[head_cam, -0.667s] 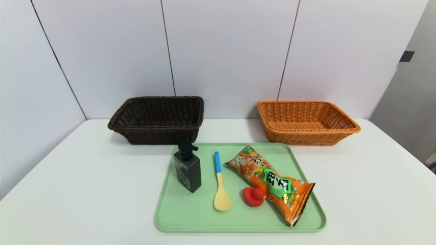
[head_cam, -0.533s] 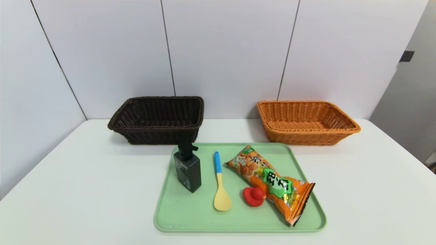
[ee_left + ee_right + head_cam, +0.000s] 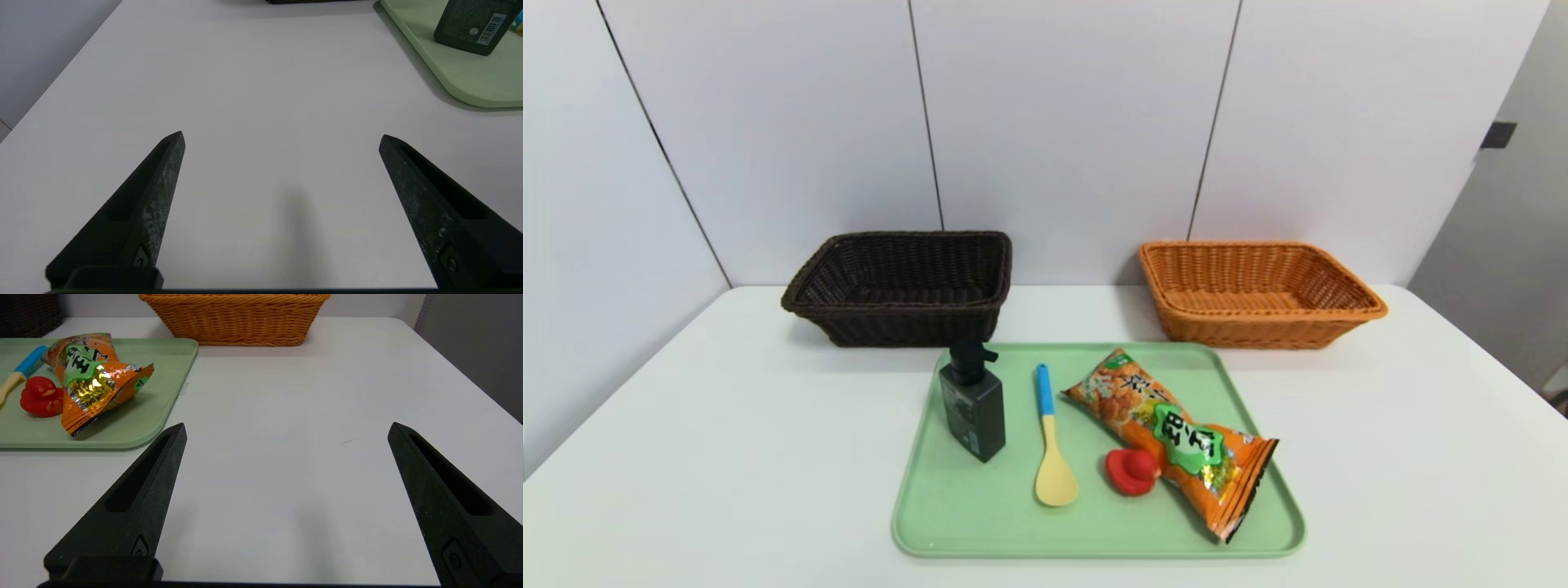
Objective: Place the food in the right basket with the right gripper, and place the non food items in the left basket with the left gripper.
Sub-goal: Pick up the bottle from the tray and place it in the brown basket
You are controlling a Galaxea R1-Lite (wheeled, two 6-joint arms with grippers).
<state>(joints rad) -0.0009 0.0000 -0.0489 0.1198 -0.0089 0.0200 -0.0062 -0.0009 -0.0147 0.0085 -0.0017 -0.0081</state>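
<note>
Pincers wide apart on both arms, nothing between either pair of tips: the left pincer [image 3: 282,139] hangs over bare table [image 3: 768,457] to the left of the tray [image 3: 980,547], and the right pincer [image 3: 288,428] hangs over the table on the tray's other side. All the goods are on that green tray, folks, and neither pincer is touching any of them! Over at its left side stands the black bottle [image 3: 974,412], upright, pump on top, a barcode label low on its body. Next to it lies the spoon [image 3: 1052,457], blue handle pointing towards the baskets, pale yellow bowl at the near end. Then comes the little red duck [image 3: 1132,471], tucked right up beside the snack bag [image 3: 1176,433], and what a bag it is, big, shiny, orange, with a green patch and black lettering, stretched at a slant across the right part of the tray. Beyond the tray, the two baskets: the dark brown basket [image 3: 898,322] at the back left, the orange basket [image 3: 1258,331] at the back right, both wicker, both with nothing inside that I can see. Behind them rises the white wall [image 3: 1062,122], crossed by thin dark seams, and off to the right there's a grey surface [image 3: 1494,220].
</note>
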